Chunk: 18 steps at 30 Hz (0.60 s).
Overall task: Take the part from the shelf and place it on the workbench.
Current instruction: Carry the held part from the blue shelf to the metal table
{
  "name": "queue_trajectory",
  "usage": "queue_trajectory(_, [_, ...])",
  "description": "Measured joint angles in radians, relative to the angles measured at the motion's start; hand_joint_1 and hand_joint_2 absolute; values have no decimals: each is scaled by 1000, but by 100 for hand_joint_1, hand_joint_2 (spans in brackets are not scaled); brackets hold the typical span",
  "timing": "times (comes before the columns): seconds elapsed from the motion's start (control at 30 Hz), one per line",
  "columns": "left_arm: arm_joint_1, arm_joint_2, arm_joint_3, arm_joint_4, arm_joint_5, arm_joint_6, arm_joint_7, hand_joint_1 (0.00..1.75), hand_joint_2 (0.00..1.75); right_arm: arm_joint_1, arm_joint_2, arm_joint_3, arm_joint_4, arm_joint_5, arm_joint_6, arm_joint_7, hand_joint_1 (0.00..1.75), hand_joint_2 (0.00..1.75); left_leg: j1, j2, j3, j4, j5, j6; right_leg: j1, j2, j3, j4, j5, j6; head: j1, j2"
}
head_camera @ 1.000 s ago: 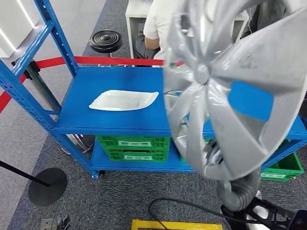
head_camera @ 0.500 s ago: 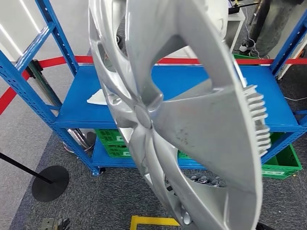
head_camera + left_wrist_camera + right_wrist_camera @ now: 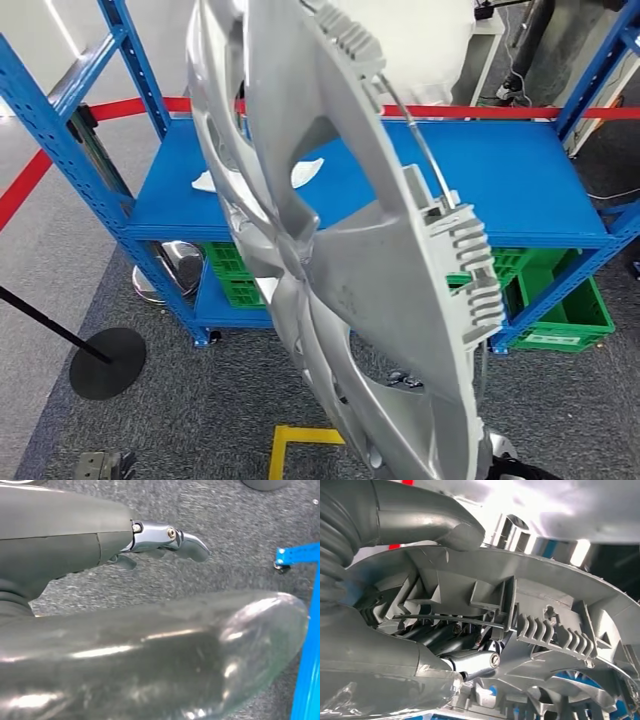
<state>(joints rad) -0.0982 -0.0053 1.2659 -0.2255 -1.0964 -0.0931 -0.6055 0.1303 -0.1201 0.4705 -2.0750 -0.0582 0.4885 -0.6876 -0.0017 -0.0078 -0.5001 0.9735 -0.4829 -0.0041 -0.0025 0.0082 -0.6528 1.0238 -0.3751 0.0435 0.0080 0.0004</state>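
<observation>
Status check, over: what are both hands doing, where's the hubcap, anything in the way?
Right hand grips the hubcap at its rim. Left hand holds nothing, fingers apart, above carpet. Hubcap off the shelf, tilted, close to the head camera. Nothing seen blocking it.

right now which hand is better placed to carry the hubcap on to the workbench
Right. The right hand already grips the silver hubcap at its rim, fingers behind it. The left hand hangs over the carpet, holding nothing.

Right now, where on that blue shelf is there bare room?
The blue shelf is bare right of the wheel cover, out to the right upright. A white part lies left, partly hidden behind the cover.
</observation>
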Motion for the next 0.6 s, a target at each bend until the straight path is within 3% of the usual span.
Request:
queue_trajectory(0.07, [0,0,0,0,0,4,33,0,0,-1,-16,0,0,36,-22,-2,175,175,4,4,-17,-4,21,13,-1,-1,-26,68,-72,11,4,0])
queue_trajectory(0.13, [0,0,3,0,1,15,96,0,0,-4,-39,1,1,71,-46,-2,175,175,4,4,-42,-3,41,18,-2,-1,-60,197,-163,19,7,0])
queue_trajectory(0.17, [1,0,5,0,2,26,139,0,0,-5,-52,1,2,81,-57,-2,175,175,4,4,-56,-2,52,18,-2,-1,-66,249,-184,21,8,0])
queue_trajectory(0.2, [2,-2,8,0,1,40,185,0,0,-7,-64,1,4,86,-66,-2,175,175,3,4,-70,-2,63,17,-2,-1,-58,271,-180,23,8,0])
queue_trajectory(0.23, [2,-4,11,0,0,58,239,0,0,-11,-76,1,5,88,-75,-2,175,175,4,4,-84,-1,73,15,-2,-1,-32,259,-159,23,9,0])
queue_trajectory(0.3, [3,-11,15,0,-6,94,351,0,0,-24,-93,1,8,86,-86,-2,175,175,3,4,-106,1,92,9,-4,-1,64,142,-118,22,9,0])
queue_trajectory(0.37, [4,-19,17,0,-15,121,443,0,0,-39,-106,1,8,78,-92,-2,175,175,0,3,-119,5,108,0,-3,1,150,12,-122,17,8,0])
queue_trajectory(0.4, [4,-23,17,0,-21,129,475,0,0,-45,-112,1,9,72,-93,-3,175,175,-1,3,-122,6,116,-5,-1,3,168,-21,-131,11,8,0])
queue_trajectory(0.47, [6,-30,17,0,-31,137,515,0,0,-53,-123,0,9,64,-93,-4,175,175,0,2,-127,5,129,-16,0,2,160,-28,-125,-5,10,0])
queue_trajectory(0.5, [8,-34,17,1,-35,138,527,0,0,-57,-127,-1,9,62,-93,-4,175,175,1,2,-133,9,121,-21,0,1,154,-27,-117,-15,9,0])
queue_trajectory(0.53, [9,-38,17,1,-37,138,537,0,0,-60,-131,-3,9,60,-93,-4,175,175,2,2,-143,27,94,-26,-2,0,145,-28,-106,-24,8,0])
queue_trajectory(0.6, [11,-45,17,1,-41,140,550,0,0,-61,-136,-8,9,57,-95,-5,175,175,3,2,-178,125,-4,-34,-4,-2,121,-28,-83,-35,3,0])
